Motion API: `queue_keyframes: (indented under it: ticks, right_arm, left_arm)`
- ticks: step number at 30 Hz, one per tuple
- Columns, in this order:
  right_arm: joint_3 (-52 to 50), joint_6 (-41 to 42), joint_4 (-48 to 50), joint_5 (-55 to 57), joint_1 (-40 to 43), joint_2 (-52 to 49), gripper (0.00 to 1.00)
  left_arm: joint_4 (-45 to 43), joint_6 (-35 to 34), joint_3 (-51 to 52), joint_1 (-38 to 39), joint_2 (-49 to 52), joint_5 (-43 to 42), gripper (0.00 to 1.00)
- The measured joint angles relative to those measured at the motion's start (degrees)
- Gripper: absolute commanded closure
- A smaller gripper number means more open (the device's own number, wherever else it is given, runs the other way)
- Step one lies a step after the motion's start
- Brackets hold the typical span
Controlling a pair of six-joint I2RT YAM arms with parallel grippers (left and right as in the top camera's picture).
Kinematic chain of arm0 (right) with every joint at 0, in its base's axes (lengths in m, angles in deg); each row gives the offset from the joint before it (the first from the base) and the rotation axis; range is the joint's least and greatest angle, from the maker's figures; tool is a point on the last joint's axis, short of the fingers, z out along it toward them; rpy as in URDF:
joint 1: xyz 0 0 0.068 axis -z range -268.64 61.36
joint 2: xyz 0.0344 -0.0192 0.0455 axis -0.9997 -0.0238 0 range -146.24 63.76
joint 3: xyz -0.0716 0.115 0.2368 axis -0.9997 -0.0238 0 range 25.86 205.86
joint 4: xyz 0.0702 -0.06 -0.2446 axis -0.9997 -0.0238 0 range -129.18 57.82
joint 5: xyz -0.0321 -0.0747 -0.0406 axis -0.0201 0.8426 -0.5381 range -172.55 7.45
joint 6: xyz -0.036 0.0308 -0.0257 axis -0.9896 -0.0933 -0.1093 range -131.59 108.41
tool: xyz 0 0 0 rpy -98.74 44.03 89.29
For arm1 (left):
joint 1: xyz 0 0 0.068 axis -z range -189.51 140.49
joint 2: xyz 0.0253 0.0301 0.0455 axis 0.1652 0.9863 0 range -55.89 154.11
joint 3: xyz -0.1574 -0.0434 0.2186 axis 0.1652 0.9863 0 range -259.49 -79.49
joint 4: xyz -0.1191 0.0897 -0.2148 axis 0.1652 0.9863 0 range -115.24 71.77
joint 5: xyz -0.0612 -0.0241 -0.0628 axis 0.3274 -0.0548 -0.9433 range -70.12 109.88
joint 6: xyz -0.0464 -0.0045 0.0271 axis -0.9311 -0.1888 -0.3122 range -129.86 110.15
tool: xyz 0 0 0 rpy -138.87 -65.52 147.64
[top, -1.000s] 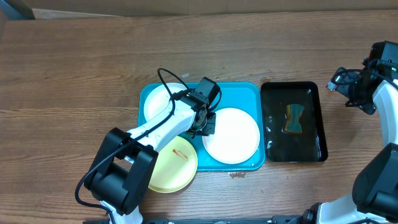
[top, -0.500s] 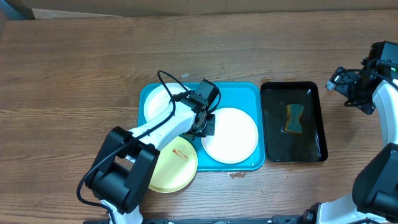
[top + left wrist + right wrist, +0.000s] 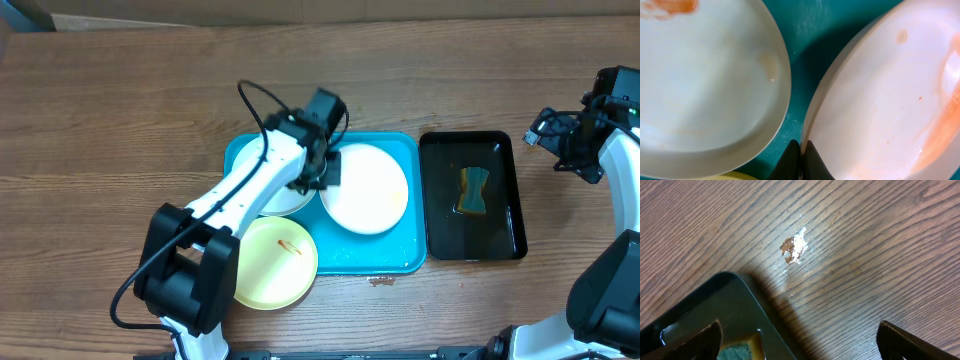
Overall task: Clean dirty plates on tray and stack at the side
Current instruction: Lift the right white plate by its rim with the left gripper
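Note:
The turquoise tray point(image 3: 400, 255) holds one white plate, with a second lifted above it. My left gripper point(image 3: 326, 172) is shut on the left rim of the right white plate point(image 3: 368, 190). In the left wrist view its black fingers point(image 3: 810, 161) pinch that plate's edge point(image 3: 890, 100), which carries orange-brown smears. The other white plate point(image 3: 285, 200) lies beside it, partly under my left arm, with a smear near its top point(image 3: 705, 85). A pale yellow-green plate point(image 3: 272, 262) with a small red smear overlaps the tray's front left corner. My right gripper point(image 3: 570, 140) hangs open over bare wood, far right.
A narrow black tray point(image 3: 522, 200) holding water and a yellow-green sponge point(image 3: 473, 190) stands right of the turquoise tray. In the right wrist view its corner point(image 3: 700, 315) sits next to a small brown stain point(image 3: 794, 247) on the wooden table.
My left gripper finished closing on the right white plate's rim and lifted it toward the tray's far side. The right arm has not moved.

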Motion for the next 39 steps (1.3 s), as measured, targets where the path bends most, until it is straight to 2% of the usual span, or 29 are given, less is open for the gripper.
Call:
queue_keyframes:
  ticks: [7,14,20,26,39]
  right_arm:
    - [0.0,0.02,-0.04,0.04,0.0,0.0,0.0]
    - [0.0,0.04,-0.02,0.02,0.0,0.0,0.0]
    - [0.0,0.04,-0.02,0.0,0.0,0.0,0.0]
    - [0.0,0.0,-0.02,0.02,0.0,0.0,0.0]
    - [0.0,0.04,0.0,0.02,0.0,0.0,0.0]
  left_arm:
    - [1.75,0.5,-11.52,0.11,0.0,1.31,0.96]
    - [-4.07,1.09,-13.31,5.27,0.02,5.6,0.96]
    - [-8.26,1.53,-13.31,13.46,0.02,14.21,0.96]
    - [-10.51,3.21,-13.31,21.97,0.02,26.4,0.96]
    - [-17.35,15.43,-13.31,34.75,0.02,48.63,0.96]
